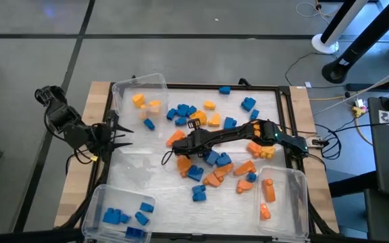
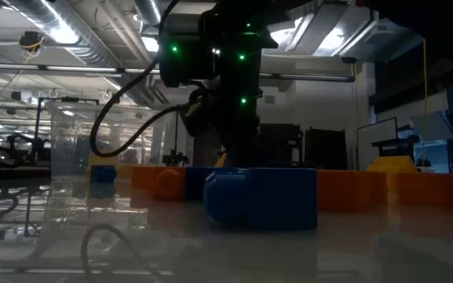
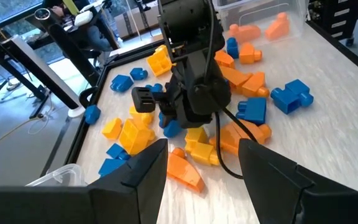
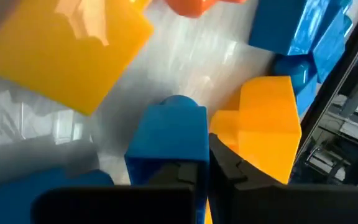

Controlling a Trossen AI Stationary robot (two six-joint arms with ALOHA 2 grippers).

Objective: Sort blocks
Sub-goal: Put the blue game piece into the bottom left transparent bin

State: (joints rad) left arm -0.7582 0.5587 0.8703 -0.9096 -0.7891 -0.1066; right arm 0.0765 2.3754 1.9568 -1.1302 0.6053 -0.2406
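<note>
Near counter middle, right gripper [image 1: 175,151] fingers together beside blue block [image 4: 169,140]; grip uncertain. Left gripper [image 1: 117,135] apart, waits at left edge. Next: lift, check hold.

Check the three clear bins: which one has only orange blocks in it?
The bin at the table's near-right corner: it holds just orange blocks. The near-left bin has only blue ones; the far-left bin mixes yellow and blue.

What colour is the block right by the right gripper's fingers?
Blue block, at the right gripper; clearest in the right wrist view.
</note>
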